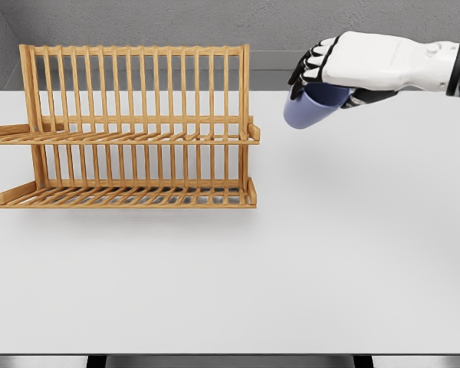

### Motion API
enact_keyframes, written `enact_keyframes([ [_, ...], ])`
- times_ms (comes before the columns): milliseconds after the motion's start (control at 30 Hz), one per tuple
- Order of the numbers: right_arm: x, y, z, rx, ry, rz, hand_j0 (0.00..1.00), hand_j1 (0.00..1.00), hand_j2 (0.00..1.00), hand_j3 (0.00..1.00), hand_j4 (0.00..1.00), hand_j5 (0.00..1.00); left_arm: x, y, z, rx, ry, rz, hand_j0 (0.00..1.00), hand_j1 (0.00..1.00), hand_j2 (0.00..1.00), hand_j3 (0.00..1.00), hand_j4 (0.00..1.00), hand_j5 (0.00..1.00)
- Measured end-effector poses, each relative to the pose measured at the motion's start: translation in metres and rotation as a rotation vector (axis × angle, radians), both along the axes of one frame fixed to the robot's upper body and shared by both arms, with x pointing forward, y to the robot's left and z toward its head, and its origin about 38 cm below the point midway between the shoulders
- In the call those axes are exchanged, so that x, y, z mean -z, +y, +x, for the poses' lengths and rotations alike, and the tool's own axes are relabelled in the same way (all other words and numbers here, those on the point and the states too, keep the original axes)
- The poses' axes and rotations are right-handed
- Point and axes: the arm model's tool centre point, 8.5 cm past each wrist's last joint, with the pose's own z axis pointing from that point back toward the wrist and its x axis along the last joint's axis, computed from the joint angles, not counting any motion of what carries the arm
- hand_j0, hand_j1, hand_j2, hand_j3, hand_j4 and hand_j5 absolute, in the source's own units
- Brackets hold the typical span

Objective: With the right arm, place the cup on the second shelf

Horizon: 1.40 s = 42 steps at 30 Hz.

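My right hand point(316, 77) comes in from the upper right and is shut on a light blue cup point(310, 110), held above the table and tilted. The cup hangs just right of the wooden dish rack point(134, 126), level with its upper shelf point(138, 138), with a small gap to the rack's right end. The lower shelf point(130, 197) sits at table level. Both shelves hold nothing. The left arm is out of view.
The white table point(307, 261) spreads wide in front of and to the right of the rack. A grey wall stands behind the table's far edge.
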Motion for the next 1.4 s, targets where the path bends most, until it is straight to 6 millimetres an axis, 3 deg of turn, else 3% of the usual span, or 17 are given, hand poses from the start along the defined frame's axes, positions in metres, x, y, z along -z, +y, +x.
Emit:
enact_keyframes([
  [767, -0.035, 0.062, -0.027, -0.190, -0.115, 0.022, 0.64, 0.64, 0.64, 0.64, 0.64, 0.64, 0.000, 0.000, 0.000, 0.000, 0.000, 0.000, 1.00, 1.00, 1.00, 1.00, 1.00, 1.00],
  [1267, -0.012, 0.089, -0.030, -0.257, -0.060, -0.014, 0.66, 0.66, 0.66, 0.66, 0.66, 0.66, 0.000, 0.000, 0.000, 0.000, 0.000, 0.000, 1.00, 1.00, 1.00, 1.00, 1.00, 1.00],
  [1300, -0.010, 0.090, -0.030, -0.260, -0.059, -0.018, 0.67, 0.67, 0.67, 0.67, 0.67, 0.67, 0.000, 0.000, 0.000, 0.000, 0.000, 0.000, 1.00, 1.00, 1.00, 1.00, 1.00, 1.00],
  [1333, -0.010, 0.092, -0.030, -0.264, -0.058, -0.020, 1.00, 1.00, 1.00, 1.00, 1.00, 1.00, 0.000, 0.000, 0.000, 0.000, 0.000, 0.000, 1.00, 1.00, 1.00, 1.00, 1.00, 1.00],
  [1400, -0.008, 0.094, -0.031, -0.268, -0.053, -0.021, 1.00, 1.00, 1.00, 1.00, 1.00, 1.00, 0.000, 0.000, 0.000, 0.000, 0.000, 0.000, 1.00, 1.00, 1.00, 1.00, 1.00, 1.00],
])
